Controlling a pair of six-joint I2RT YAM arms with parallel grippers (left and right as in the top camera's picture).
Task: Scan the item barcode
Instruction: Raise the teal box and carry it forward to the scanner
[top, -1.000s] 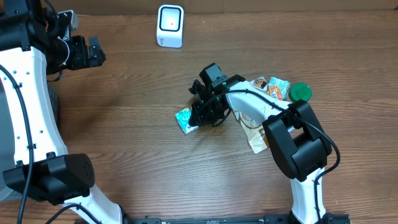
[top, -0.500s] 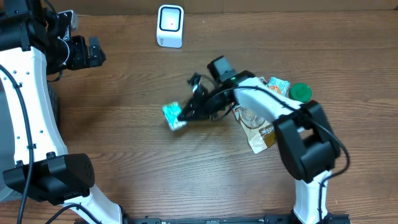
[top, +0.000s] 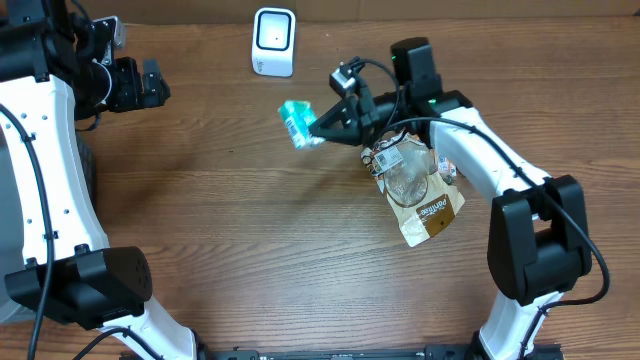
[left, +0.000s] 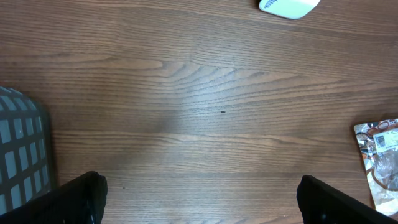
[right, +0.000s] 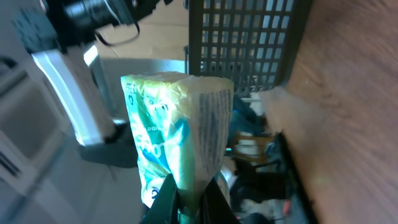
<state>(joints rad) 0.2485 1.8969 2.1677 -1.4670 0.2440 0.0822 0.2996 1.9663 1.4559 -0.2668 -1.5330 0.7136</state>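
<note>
A: Jaws first, quick. What is the right gripper (right: 188, 200) doing?
B: It is pinched tight on the bottom edge of a teal-and-white crinkly foil packet (right: 177, 130). In the wrist view the packet stands straight up out of the jaws. There is fine print down one side, but I cannot tell if it is a barcode.
A: And from overhead?
B: The packet (top: 297, 122) sticks out just past the fingertips and is held up off the brown wooden table (top: 250, 250).
A: What else is near those jaws?
B: Behind them, under the right arm, a clear plastic bag with a brown label (top: 420, 190) lies flat on the wood. Further off, ahead of the jaws and a bit to the side, a white boxy barcode scanner (top: 273, 41) sits at the table's far edge, apart from the packet.
A: And the left gripper (left: 199, 202)?
B: Its jaws are spread as wide as they go, with nothing between them and only bare wood below.
A: Anything around it?
B: A grey mesh basket (left: 18, 149) sits just outside one finger. The edge of the plastic bag (left: 379, 162) shows outside the other finger. The scanner (left: 287, 6) is far ahead of the jaws.
</note>
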